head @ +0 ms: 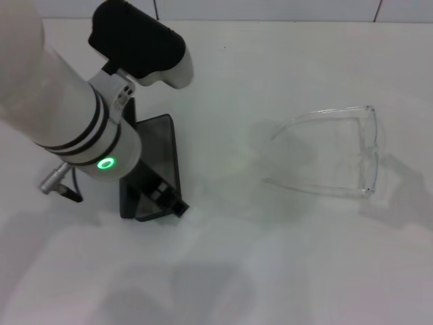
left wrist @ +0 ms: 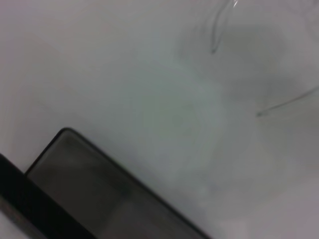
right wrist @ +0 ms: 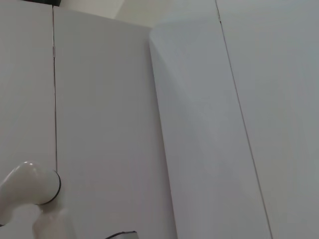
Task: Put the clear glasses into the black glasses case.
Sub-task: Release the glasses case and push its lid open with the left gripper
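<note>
Before me lies a plain white desk (head: 284, 271), matte and evenly lit, with soft grey shadows pooling along its near side. At its far edge I see a thin strip of pale wall (head: 270, 8) split by dark vertical seams. Off to my right stand smooth white wall panels (right wrist: 109, 124) with narrow joints and one folded corner.

Transparent plastic glasses (head: 338, 152); matt white table (head: 270, 271)
</note>
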{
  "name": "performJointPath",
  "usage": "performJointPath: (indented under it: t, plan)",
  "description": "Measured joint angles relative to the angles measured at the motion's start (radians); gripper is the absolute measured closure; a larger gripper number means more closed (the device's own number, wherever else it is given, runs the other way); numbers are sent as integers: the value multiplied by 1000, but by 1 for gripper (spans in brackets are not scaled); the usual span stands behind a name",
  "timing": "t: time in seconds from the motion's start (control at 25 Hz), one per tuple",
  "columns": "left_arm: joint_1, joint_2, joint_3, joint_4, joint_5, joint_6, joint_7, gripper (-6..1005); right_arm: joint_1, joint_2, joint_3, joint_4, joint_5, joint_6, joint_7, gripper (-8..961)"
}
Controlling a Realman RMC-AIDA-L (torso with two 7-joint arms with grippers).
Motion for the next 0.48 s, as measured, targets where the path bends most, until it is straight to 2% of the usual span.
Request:
performJointPath:
  t: [0.24, 0.48]
  plan:
    - [5, 0, -1, 10, 79, 36, -13, 319, 1, 0, 1, 0, 0, -6, 1, 82]
    - [19, 0, 11, 76, 85, 48, -10, 322, 2, 1, 2, 0, 0, -6, 1, 82]
